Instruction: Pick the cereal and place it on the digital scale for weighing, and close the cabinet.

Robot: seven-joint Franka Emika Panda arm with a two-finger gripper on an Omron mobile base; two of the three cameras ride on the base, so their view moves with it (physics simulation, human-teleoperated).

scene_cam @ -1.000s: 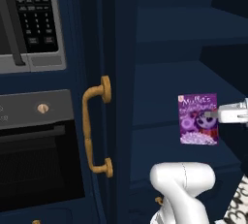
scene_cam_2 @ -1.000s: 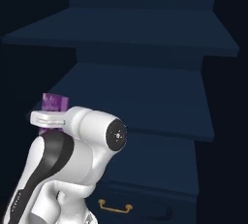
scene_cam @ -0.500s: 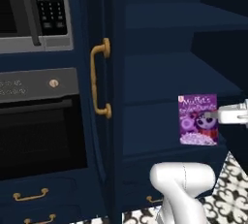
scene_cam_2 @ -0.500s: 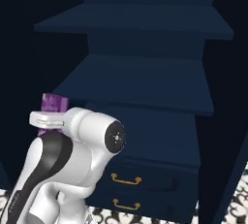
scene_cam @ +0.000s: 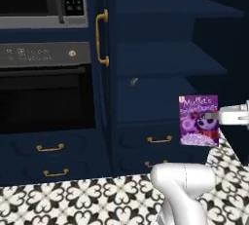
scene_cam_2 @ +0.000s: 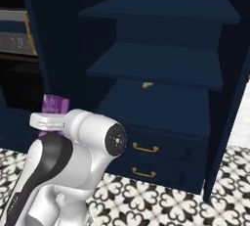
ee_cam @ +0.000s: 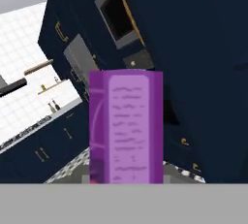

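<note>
Base views flanking open cabinet [scene_cam: 160, 73]

Black-and-white patterned floor tiles [scene_cam: 58, 197]; black oven [scene_cam: 46, 95], microwave [scene_cam: 34, 0] above; white tiled wall [ee_cam: 24, 34]

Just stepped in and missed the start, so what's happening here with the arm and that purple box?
The arm's fingers are shut on the cereal, holding the box upright in the air in front of the cabinet. The cabinet stands open, its dark shelves and the drawers below on show, next to the oven. The box is out of the cabinet and not set down anywhere.
</note>
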